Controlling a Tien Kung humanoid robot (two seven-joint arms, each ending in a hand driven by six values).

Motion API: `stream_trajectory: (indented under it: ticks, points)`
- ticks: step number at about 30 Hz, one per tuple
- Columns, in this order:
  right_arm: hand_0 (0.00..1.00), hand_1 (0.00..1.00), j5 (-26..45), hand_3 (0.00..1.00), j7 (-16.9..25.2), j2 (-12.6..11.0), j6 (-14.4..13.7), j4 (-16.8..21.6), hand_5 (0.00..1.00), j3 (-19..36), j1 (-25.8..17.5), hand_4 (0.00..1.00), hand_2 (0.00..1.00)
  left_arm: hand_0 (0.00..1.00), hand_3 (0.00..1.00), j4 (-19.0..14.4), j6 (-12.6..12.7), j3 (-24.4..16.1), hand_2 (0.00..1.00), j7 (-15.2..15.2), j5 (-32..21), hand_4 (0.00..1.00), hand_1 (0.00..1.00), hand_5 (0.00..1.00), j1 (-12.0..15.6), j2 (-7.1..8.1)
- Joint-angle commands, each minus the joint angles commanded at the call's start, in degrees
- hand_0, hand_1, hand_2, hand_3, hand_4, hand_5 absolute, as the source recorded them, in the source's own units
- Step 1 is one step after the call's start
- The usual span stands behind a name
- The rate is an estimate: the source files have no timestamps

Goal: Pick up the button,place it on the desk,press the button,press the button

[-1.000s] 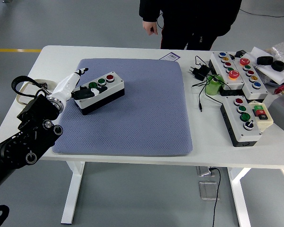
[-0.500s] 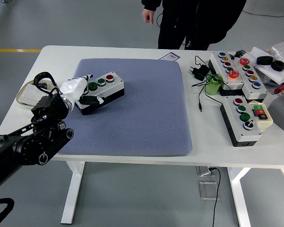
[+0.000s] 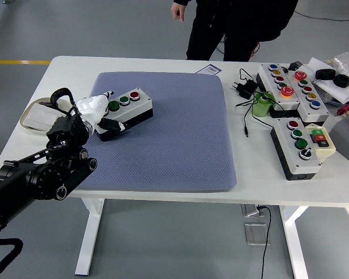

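Note:
A small white-topped button box (image 3: 130,108) with two green buttons and a red one lies tilted on the blue-grey mat (image 3: 174,145), at its far left. My left hand (image 3: 99,112), white with dark fingertips, is wrapped over the box's left end. Its thumb (image 3: 111,124) runs along the near side and its fingers (image 3: 106,95) curl behind the far side. The hand covers that end of the box. The box rests on the mat. My black left arm (image 3: 41,174) comes in from the lower left. My right arm is out of the picture.
Three larger button boxes (image 3: 292,87) (image 3: 302,146) and a small one lie at the right with a green roll (image 3: 262,105), a black plug and cable (image 3: 244,89) and black tape rolls (image 3: 334,76). A white device (image 3: 36,118) lies at the left edge. A person (image 3: 232,23) in dark clothes stands at the far side.
My left hand went from hovering open near the box to curling around its left end, and the forearm swung nearer. The person shifted slightly left.

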Motion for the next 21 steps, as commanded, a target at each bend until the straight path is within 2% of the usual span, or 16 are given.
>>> stream_trajectory:
  ticks: [2,3,9,10,15,16,19,20,21]
  points:
    - [0.644,0.535,0.0,0.614,0.0,0.0,0.0,0.0,0.289,-0.1,-0.1,0.264,0.618,0.655,0.916,0.6,-0.8,0.7,0.744,0.1,0.3,0.873,0.749,0.220,-0.2,-0.23]
    - [0.644,0.535,0.0,0.614,0.0,-0.1,0.0,0.0,0.289,-0.2,-0.1,0.264,0.618,0.530,0.830,0.8,-1.0,1.0,0.626,0.1,0.4,0.789,0.646,0.128,-0.3,-0.32]
    - [0.644,0.535,0.0,0.614,-0.1,-0.1,0.0,0.0,0.289,-0.3,-0.3,0.264,0.618,0.530,0.830,1.7,0.1,2.0,0.626,-0.1,0.7,0.789,0.646,0.128,-0.4,-0.76]
    - [0.643,0.535,0.0,0.614,-0.1,-0.1,0.0,0.0,0.289,-0.4,-0.3,0.264,0.618,0.514,0.664,1.7,0.3,2.1,0.457,-0.1,0.7,0.728,0.513,0.044,-0.4,-0.77]
    - [0.643,0.535,-0.2,0.614,-0.1,-0.1,0.0,0.0,0.289,-0.4,-0.4,0.264,0.618,0.514,0.664,1.9,2.2,2.0,0.457,-1.0,1.1,0.728,0.513,0.044,-0.3,-0.80]
    - [0.643,0.535,-0.2,0.614,-0.1,-0.1,0.0,0.0,0.289,-0.4,-0.4,0.264,0.618,0.418,0.355,1.9,2.4,2.0,0.325,-1.1,1.2,0.594,0.345,0.002,-0.2,-0.80]
    - [0.643,0.535,-0.2,0.614,-0.1,-0.1,0.0,0.0,0.289,-0.4,-0.5,0.264,0.618,0.418,0.355,1.8,3.3,1.9,0.325,-1.6,1.1,0.594,0.345,0.002,0.0,-0.74]
    - [0.643,0.535,-0.3,0.614,-0.1,-0.1,0.0,0.0,0.289,-0.3,-0.5,0.264,0.618,0.418,0.355,1.8,4.4,1.7,0.325,-2.6,0.3,0.594,0.345,0.002,0.3,-0.63]
    - [0.643,0.535,-0.3,0.614,-0.1,-0.1,0.0,0.0,0.288,-0.3,-0.5,0.264,0.618,0.254,0.234,1.7,4.7,1.6,0.216,-2.9,-0.1,0.416,0.224,0.002,0.4,-0.60]
